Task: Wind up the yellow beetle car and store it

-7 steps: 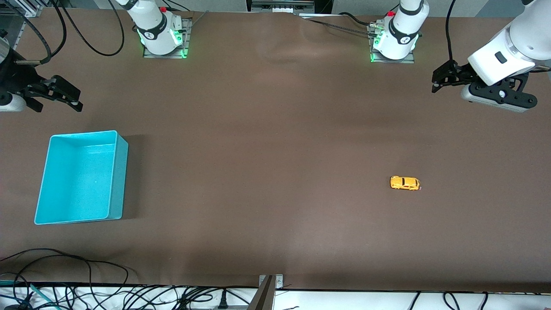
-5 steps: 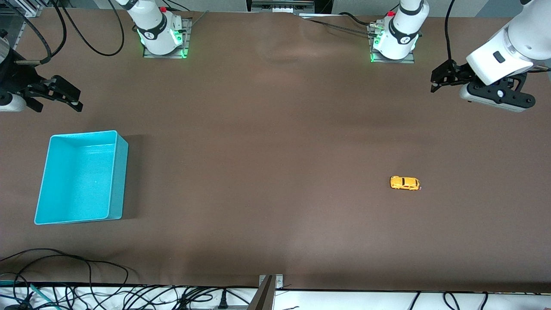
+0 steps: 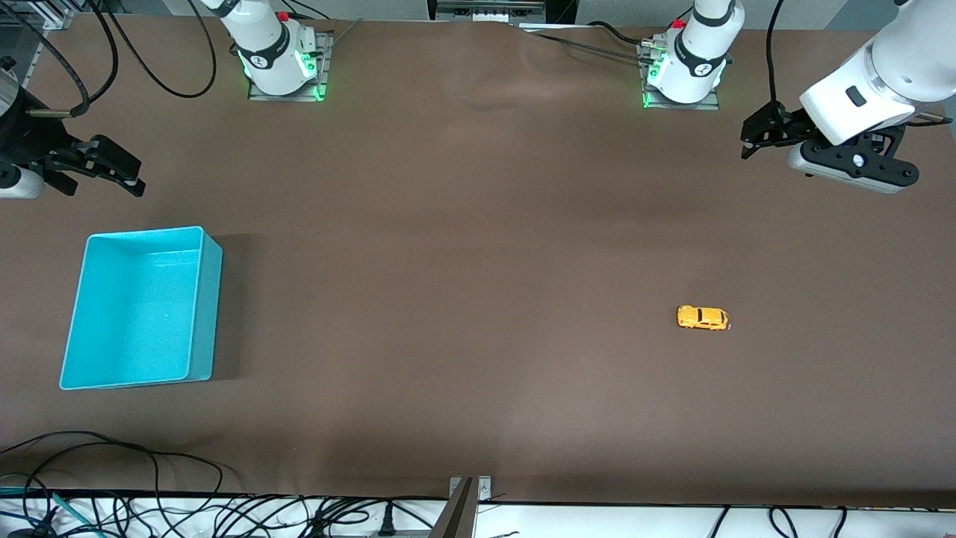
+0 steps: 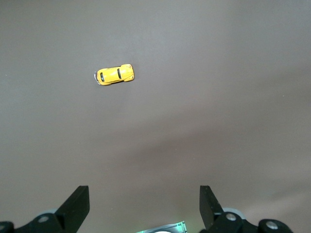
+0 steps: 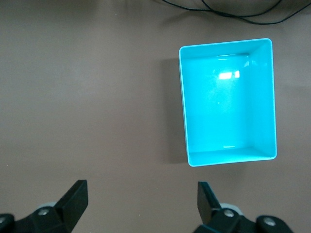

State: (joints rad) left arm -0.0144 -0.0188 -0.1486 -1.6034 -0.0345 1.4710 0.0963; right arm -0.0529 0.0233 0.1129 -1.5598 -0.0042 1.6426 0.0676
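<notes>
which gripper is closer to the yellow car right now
Left. The left gripper hangs open over bare table at the car's end; the right gripper is open near the turquoise bin, far from the yellow car.

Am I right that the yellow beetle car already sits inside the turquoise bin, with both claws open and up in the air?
Not quite. The yellow beetle car stands on the bare table toward the left arm's end, well apart from the turquoise bin, which holds nothing; the front view shows this. The rest stands: the left claw and the right claw are both open and up in the air.
</notes>
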